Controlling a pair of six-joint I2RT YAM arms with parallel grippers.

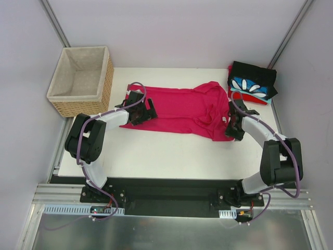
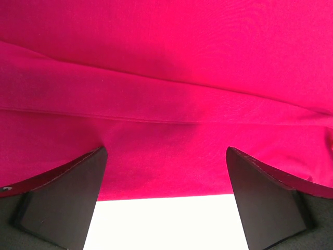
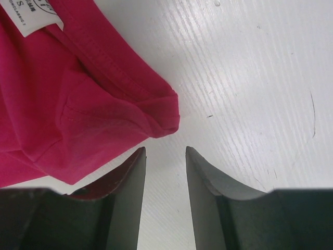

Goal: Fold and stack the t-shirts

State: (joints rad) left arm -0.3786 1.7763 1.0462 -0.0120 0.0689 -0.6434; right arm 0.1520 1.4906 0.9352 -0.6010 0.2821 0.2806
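White wood-grain table (image 1: pixel 171 156) boxed in by plain pale lilac-grey walls (image 1: pixel 171 31), slanted aluminium frame posts (image 1: pixel 54 21) at back corners, wicker basket (image 1: pixel 78 108) off left edge, even diffuse light.

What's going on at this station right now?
Two arms are working on a pink t-shirt spread flat on the table. The left gripper is open wide over the hem edge. The right gripper sits at the collar end, jaws apart with nothing between them. Neither holds the cloth. A stack of folded shirts lies at the far right corner, and a wicker basket stands far left.
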